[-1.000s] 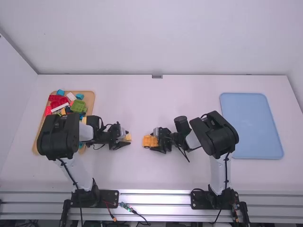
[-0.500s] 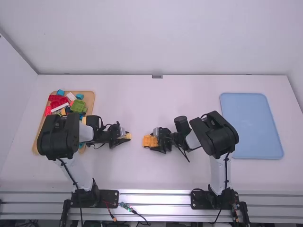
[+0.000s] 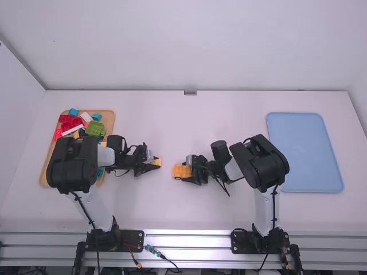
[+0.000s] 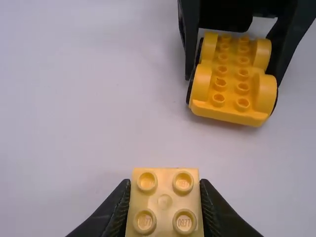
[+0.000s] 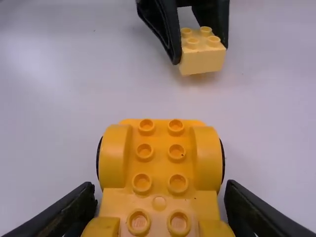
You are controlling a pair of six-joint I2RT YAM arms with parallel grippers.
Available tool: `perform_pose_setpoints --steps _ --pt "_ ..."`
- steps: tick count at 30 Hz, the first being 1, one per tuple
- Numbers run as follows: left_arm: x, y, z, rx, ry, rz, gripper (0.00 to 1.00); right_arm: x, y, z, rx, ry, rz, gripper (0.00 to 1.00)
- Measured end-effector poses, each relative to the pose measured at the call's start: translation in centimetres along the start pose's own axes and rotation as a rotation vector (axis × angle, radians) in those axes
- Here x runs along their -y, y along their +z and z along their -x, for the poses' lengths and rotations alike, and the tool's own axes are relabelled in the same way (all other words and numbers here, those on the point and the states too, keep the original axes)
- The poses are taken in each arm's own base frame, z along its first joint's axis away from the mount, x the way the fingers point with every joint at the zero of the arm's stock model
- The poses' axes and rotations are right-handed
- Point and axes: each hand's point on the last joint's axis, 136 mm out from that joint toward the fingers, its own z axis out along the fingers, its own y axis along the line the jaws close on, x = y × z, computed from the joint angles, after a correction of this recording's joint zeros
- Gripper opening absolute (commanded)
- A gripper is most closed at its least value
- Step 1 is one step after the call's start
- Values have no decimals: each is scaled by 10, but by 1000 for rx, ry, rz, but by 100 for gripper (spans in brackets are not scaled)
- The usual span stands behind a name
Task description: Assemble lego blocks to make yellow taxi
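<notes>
Left of the table's middle, my left gripper (image 3: 153, 164) holds a small yellow 2x2 brick (image 3: 156, 162). In the left wrist view the left gripper (image 4: 165, 207) is shut on this brick (image 4: 164, 201), studs facing the camera. Across a short gap, my right gripper (image 3: 189, 171) has the orange-yellow wheeled car base (image 3: 182, 171) between its fingers. The right wrist view shows the right gripper (image 5: 160, 210) closing on the base (image 5: 160, 153) at its near end, studs up. Brick and base are apart.
A wooden tray (image 3: 108, 117) of mixed bricks, with a green piece (image 3: 94, 128) and red ones (image 3: 71, 122), lies at the left, partly under the left arm. An empty blue tray (image 3: 304, 152) lies at the right, beyond the right arm.
My left gripper has shifted slightly to the right and away from the camera with the small brick, a little closer to the car base. The right arm has kept still.
</notes>
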Motion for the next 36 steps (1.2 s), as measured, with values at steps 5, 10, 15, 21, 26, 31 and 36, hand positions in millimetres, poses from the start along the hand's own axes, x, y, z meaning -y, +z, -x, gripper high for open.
perform_pose_setpoints --steps 5,10,15,21,26,31,36 --pt "7 11 7 3 21 -40 2 0 0 0 1 -24 -1 55" --pt "11 17 20 15 94 -46 2 0 0 0 1 -31 -1 54" --pt "17 15 35 31 136 -26 2 0 0 0 1 -34 -1 55" --pt "27 30 49 16 159 -40 2 0 0 0 1 -34 0 55" --pt "42 45 55 3 163 -93 2 0 0 0 0 -32 1 55" --pt "48 50 58 6 152 -116 2 0 0 0 1 -33 1 55" --pt "42 51 65 37 192 -95 2 1 0 1 1 -34 0 55"
